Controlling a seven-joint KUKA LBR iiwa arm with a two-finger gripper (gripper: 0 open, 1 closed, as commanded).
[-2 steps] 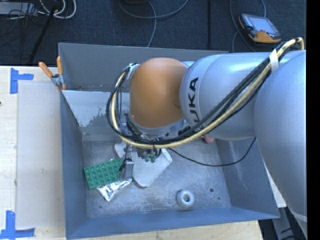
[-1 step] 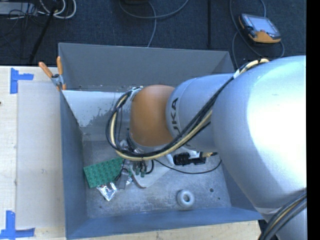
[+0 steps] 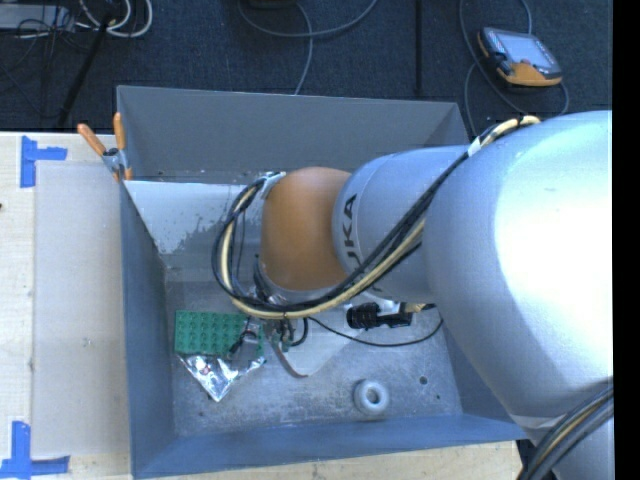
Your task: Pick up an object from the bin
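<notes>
- Arm [image 3: 520, 268] is closest to the camera: a big silver link coming in from the right, covering the bin's right side.
- Orange cover [image 3: 300, 230] on the wrist sits mid-bin, with black and yellow cables [image 3: 232, 258] looped round its left side.
- Gripper [image 3: 258, 340] is low under the cover, over the near-left floor of the bin [image 3: 290, 133]. Can't tell how far open it is or whether it holds anything.
- Green studded plate [image 3: 203, 331] lies flat on the floor, its right edge at the gripper.
- Crumpled foil scrap [image 3: 220, 373] lies just near of the plate, touching it, with its far-right corner by the gripper.
- Grey ring [image 3: 372, 396] lies to the right and nearer, well apart from both.
</notes>
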